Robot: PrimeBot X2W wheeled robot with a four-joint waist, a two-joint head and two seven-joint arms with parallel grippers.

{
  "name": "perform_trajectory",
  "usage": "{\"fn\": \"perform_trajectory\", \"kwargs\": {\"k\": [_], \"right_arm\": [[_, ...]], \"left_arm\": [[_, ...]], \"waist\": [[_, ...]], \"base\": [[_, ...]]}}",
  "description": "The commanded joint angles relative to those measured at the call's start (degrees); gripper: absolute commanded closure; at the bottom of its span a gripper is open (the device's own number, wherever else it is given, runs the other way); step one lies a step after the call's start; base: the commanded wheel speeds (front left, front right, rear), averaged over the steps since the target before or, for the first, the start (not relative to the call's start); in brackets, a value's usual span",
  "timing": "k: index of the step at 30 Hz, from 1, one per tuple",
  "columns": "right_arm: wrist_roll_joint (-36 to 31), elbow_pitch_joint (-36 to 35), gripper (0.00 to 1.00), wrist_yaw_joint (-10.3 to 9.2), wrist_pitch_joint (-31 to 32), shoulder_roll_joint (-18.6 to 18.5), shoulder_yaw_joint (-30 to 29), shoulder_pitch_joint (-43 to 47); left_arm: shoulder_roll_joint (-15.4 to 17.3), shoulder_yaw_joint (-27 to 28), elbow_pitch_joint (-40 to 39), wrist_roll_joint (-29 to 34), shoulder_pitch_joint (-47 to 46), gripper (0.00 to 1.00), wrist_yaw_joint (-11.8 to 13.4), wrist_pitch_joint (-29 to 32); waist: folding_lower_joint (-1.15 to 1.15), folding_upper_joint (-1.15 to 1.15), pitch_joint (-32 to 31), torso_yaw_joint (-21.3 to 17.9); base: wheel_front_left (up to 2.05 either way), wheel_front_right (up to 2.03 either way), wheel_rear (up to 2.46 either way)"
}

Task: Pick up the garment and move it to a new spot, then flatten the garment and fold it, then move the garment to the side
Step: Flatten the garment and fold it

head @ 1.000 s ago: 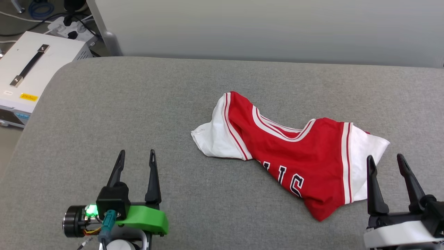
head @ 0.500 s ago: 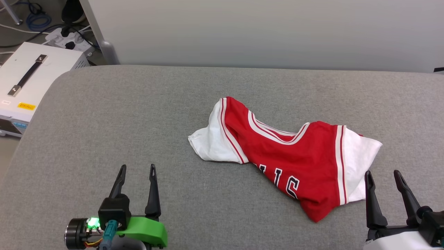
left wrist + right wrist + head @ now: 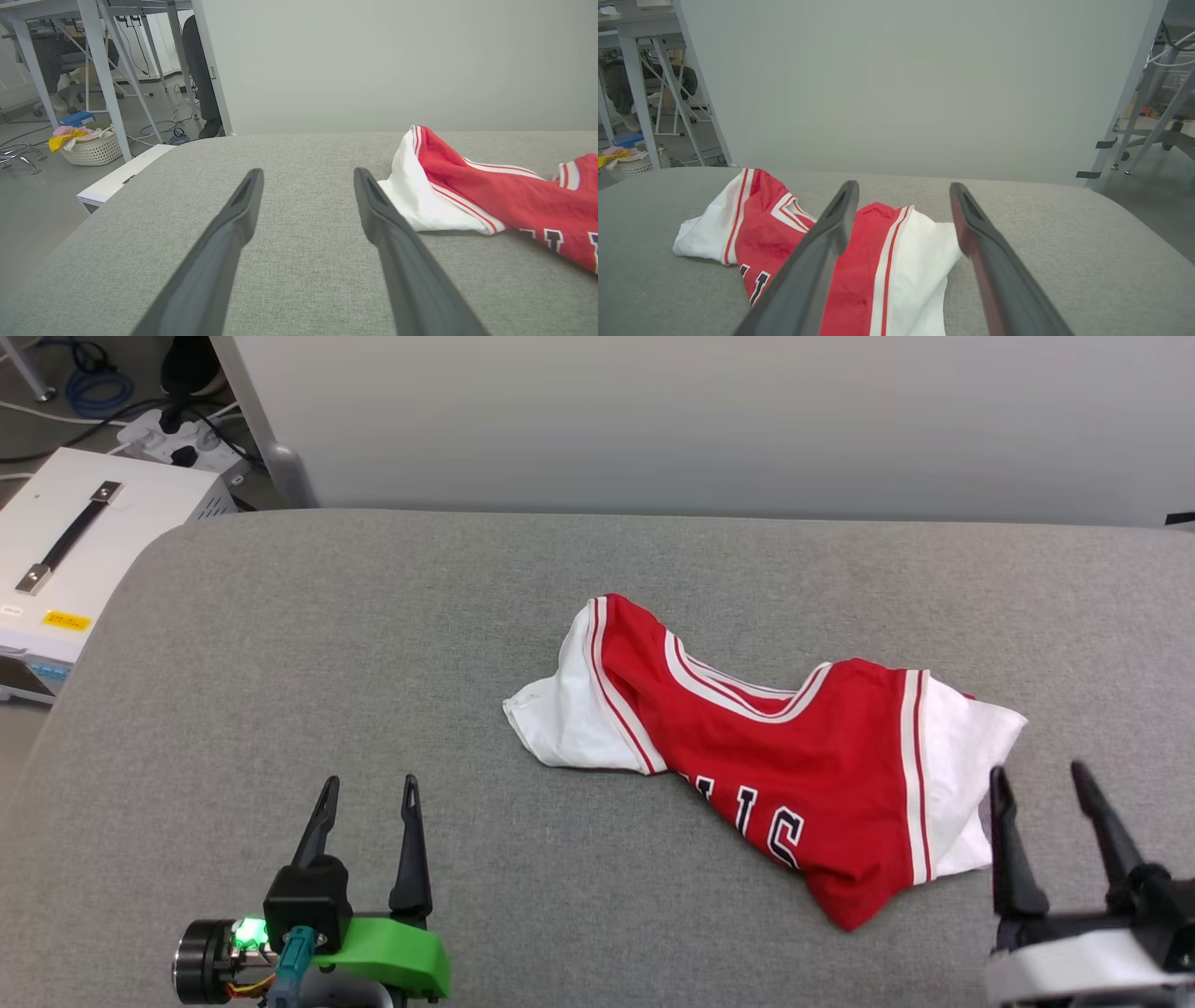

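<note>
The garment [image 3: 794,756], a red jersey with white sleeves, striped trim and black lettering, lies crumpled on the grey padded table [image 3: 373,644], right of centre. My left gripper [image 3: 369,786] stands open at the lower left, well apart from the cloth, nothing between its fingers. In the left wrist view the garment [image 3: 486,196] lies right of that open gripper [image 3: 308,173]. My right gripper [image 3: 1041,773] is open at the lower right, just beside the white right sleeve. The right wrist view shows this gripper [image 3: 903,186] raised over the garment [image 3: 859,252], holding nothing.
A white equipment case [image 3: 75,551] with a black handle sits off the table's left edge, with a power strip [image 3: 177,429] and cables on the floor behind. A pale wall panel [image 3: 709,420] backs the table. A laundry basket [image 3: 91,144] and table legs stand farther left.
The head camera has shifted slightly, so the scene sits a little lower and left. My right gripper has come up a little toward the white sleeve. The garment lies unchanged.
</note>
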Motion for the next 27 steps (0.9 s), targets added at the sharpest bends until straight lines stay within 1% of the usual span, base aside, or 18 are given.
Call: {"fn": "perform_trajectory", "kwargs": {"k": [1, 3, 9, 11, 15, 17, 18, 21, 22, 24, 27], "right_arm": [[-1.2, -1.0, 0.00, -0.04, -0.3, -0.2, -0.5, -2.6], [-2.0, -2.3, 0.00, -0.04, -0.3, -1.4, -1.4, -5.2], [-0.7, -5.1, 0.00, -0.04, -0.3, -8.0, -2.4, -13.4], [0.3, -4.6, 0.00, -0.04, -0.3, -10.9, -1.6, -15.5], [3.4, -0.9, 0.00, -0.04, 0.5, -18.2, 3.1, -17.7], [6.5, 0.6, 0.00, -0.04, 4.4, -22.1, 6.2, -18.8], [8.7, 1.1, 0.00, -0.04, 7.4, -24.3, 8.1, -19.4], [14.8, 1.7, 0.00, -0.04, 15.4, -29.4, 11.9, -20.7], [17.0, 2.4, 0.00, -0.04, 19.2, -31.5, 13.6, -21.0], [20.7, 2.9, 0.00, -0.04, 26.3, -34.3, 16.6, -21.0], [25.6, 3.2, 0.00, -0.04, 35.7, -37.1, 20.1, -21.0]], "left_arm": [[-0.4, 0.3, -0.2, 0.7, 0.7, 0.00, -0.4, -0.3], [-0.6, 0.4, -0.3, 1.0, 0.3, 0.00, -0.6, -0.3], [-1.2, 0.7, -0.7, 1.6, -0.8, 0.00, -1.0, -0.3], [-1.3, 0.9, -0.8, 1.7, -1.0, 0.00, -1.1, -0.3], [-1.5, 1.1, -1.1, 1.9, -1.2, 0.00, -1.3, -0.3], [-1.6, 1.3, -1.3, 2.0, -1.4, 0.00, -1.4, -0.3], [-1.6, 1.4, -1.5, 2.0, -1.6, 0.00, -1.4, -0.3], [-1.7, 1.6, -1.9, 2.2, -1.9, 0.00, -1.5, -0.3], [-1.8, 1.6, -2.1, 2.2, -2.2, 0.00, -1.5, -0.3], [-1.8, 1.6, -2.2, 2.3, -2.6, 0.00, -1.6, -0.3], [-1.9, 1.6, -2.5, 2.4, -3.5, 0.00, -1.7, -0.3]], "waist": [[0.00, 0.00, 0.3, -0.1], [0.00, 0.00, 0.7, -0.2], [0.00, 0.00, 2.4, -0.3], [0.00, 0.00, 2.9, -0.5], [0.00, 0.00, 3.5, -0.6], [0.00, 0.00, 4.0, -0.7], [0.00, 0.00, 4.3, -0.8], [0.00, 0.00, 5.3, -1.0], [0.00, 0.00, 5.8, -1.0], [0.00, 0.00, 6.6, -1.0], [0.00, 0.00, 8.1, -0.9]], "base": [[0.00, 0.00, 0.00], [0.00, 0.00, 0.00], [0.00, 0.00, 0.00], [0.00, 0.00, 0.00], [0.00, 0.00, 0.00], [0.00, 0.00, 0.00], [0.00, 0.00, 0.00], [0.00, 0.00, 0.00], [0.00, 0.00, 0.00], [0.00, 0.00, 0.00], [0.00, 0.00, 0.00]]}}
